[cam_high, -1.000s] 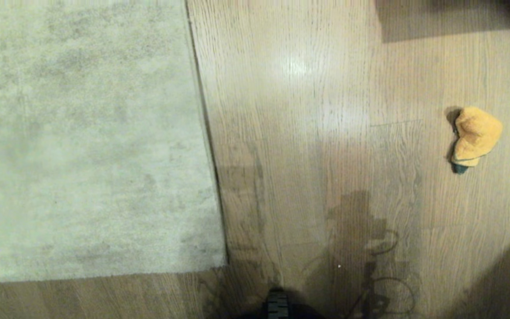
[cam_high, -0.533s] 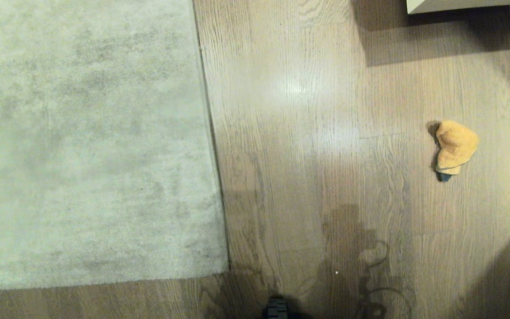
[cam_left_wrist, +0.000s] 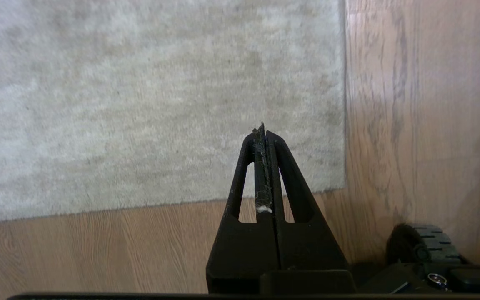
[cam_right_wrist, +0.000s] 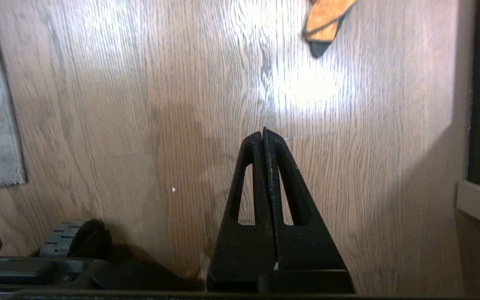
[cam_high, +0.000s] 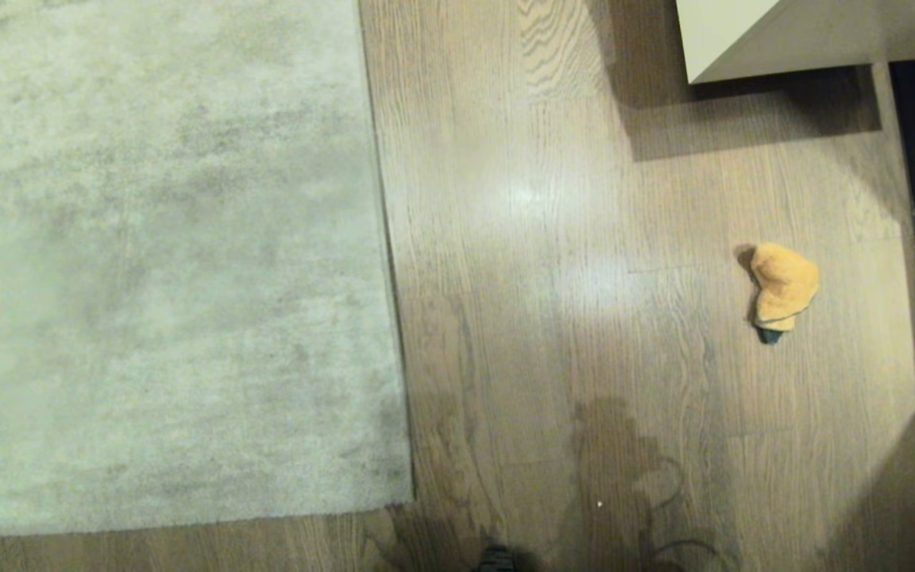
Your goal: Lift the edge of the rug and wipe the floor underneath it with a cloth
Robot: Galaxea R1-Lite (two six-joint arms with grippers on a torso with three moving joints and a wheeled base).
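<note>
Shifted, the whole head view since the earlier picture, so moved the camera and not the things: more floor (cam_high: 553, 334) now in sight at the far side, plus the corner of a pale cabinet (cam_high: 791, 36). Rug and cloth unmoved on the planks.

Lying flat, the rug edge (cam_high: 384, 262), along the long side of the grey rug, with the near corner close to the robot's base. Resting alone on the bare floor, the cloth (cam_high: 781, 287), well apart from the rug, toward the robot's right and near the dark strip at that side.

Fully closed and empty, the left tool (cam_left_wrist: 263, 132), hanging above the rug's near corner. Closed and empty too, the right tool (cam_right_wrist: 263, 134), above bare planks with the cloth farther ahead.

Probably nothing of the task done yet. For a good start: open the right tool wide first, come down over the thickest lump of the cloth, pinch deep enough for a firm hold. For the left tool: approach the hem low and from the floor side, slide one finger under, avoid pinching only pile.
</note>
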